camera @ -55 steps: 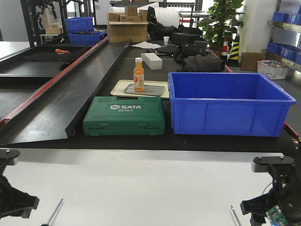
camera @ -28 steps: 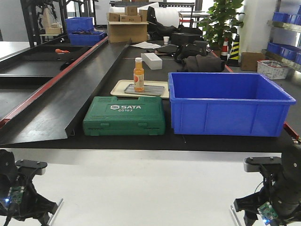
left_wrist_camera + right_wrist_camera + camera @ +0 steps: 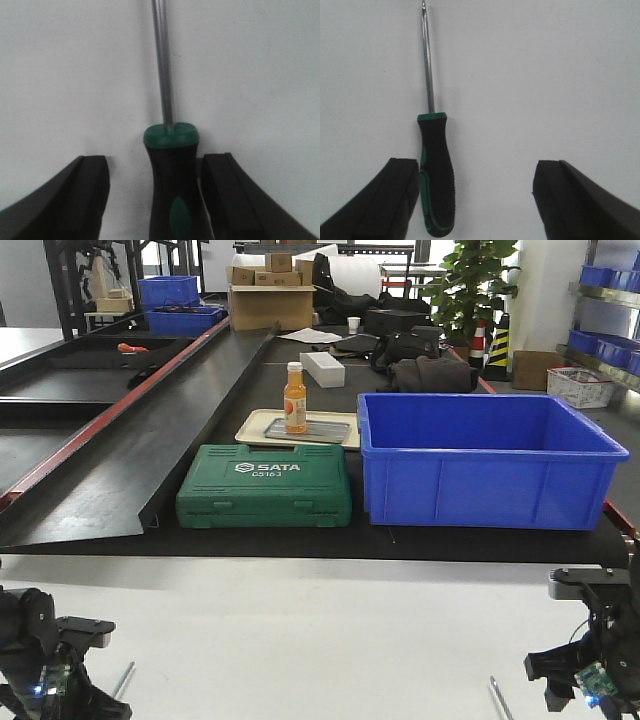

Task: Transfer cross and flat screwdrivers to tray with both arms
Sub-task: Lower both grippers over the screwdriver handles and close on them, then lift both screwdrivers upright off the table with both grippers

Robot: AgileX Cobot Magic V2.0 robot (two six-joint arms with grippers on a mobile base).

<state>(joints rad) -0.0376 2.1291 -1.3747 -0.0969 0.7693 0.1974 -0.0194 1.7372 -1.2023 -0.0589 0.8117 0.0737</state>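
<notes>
Both screwdrivers lie flat on the white counter, close to its near edge. The left screwdriver is toward the left corner and the right screwdriver toward the right corner. Each has its handle toward the robot and its steel shaft pointing to the far edge, so each arm can take one handle from above without crossing the other arm.

The left end effector is low over the counter, with its fingers spread on both sides of the handle. The handle sits nearer the finger on the right of the wrist view, and neither finger seems to touch it. This looks like the moment just before closing.

The right end effector is also spread wide, but here the handle is off-centre, just beside the finger on the left of its view. Probably a small sideways shift is needed first; otherwise one finger may push the round handle and make it roll.

The grey tray is beyond the far edge, on the black surface behind the green case, and it rests in a beige tray. A bottle stands at its left end. No screwdriver is in the tray, so both grasps and a long forward reach remain.
</notes>
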